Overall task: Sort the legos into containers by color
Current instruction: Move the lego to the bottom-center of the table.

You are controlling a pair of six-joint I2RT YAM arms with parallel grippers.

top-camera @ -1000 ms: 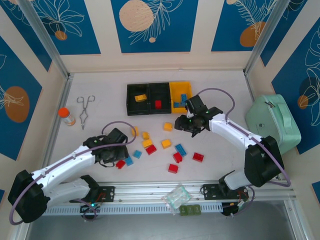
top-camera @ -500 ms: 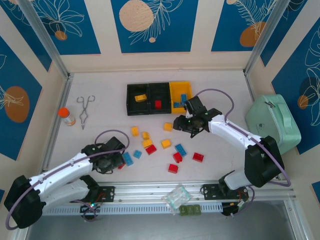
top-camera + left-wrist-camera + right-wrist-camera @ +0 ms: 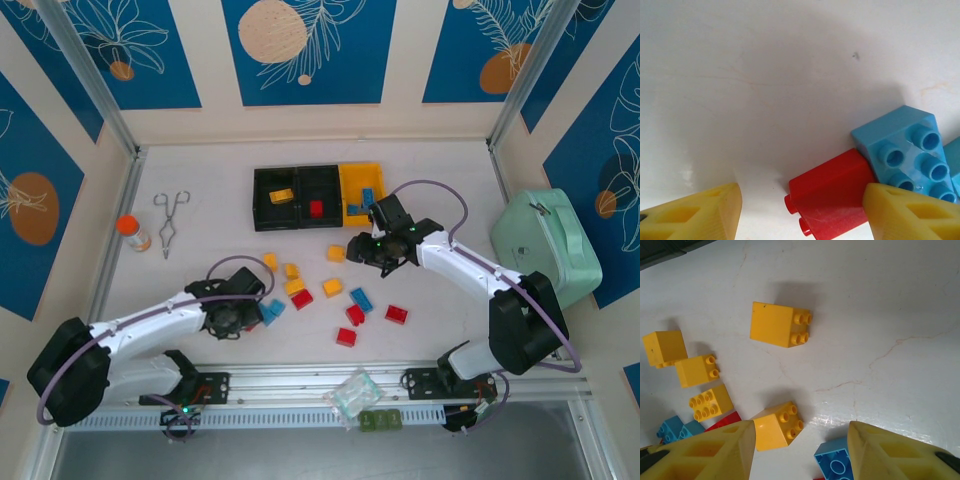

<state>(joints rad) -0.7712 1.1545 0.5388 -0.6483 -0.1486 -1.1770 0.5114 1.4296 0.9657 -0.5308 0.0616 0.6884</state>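
The left gripper (image 3: pixel 800 222) is released, its yellow fingers spread low over the white table (image 3: pixel 765 75). Between them a small red plastic brick (image 3: pixel 827 192) lies on its side. One finger meets the brick's edge and the other stands well apart from it, so nothing is grasped. A light blue plastic brick (image 3: pixel 905 150), studs up, touches the red brick's far corner.

The right gripper (image 3: pixel 800 455) is also unclenched and empty, hovering over loose pieces. A small yellow plastic brick (image 3: pixel 777 426) sits between its fingers, just beside one of them. A darker blue brick (image 3: pixel 837 465) lies by the other finger, and a larger yellow block (image 3: pixel 780 324) lies farther out.

From above, the remaining red, blue and yellow legos are scattered mid-table between the two arms. Beyond them stand three joined rectangular plastic bins:
- The left black bin (image 3: pixel 262 215) holds a yellow piece (image 3: pixel 281 196).
- The middle black bin (image 3: pixel 318 180) holds a red piece (image 3: pixel 316 208).
- The yellow bin (image 3: pixel 350 215) holds blue pieces (image 3: pixel 368 195).

A mint-green handled case (image 3: pixel 545 245) stands at the right edge, and metal tongs (image 3: pixel 170 220) lie at the left.
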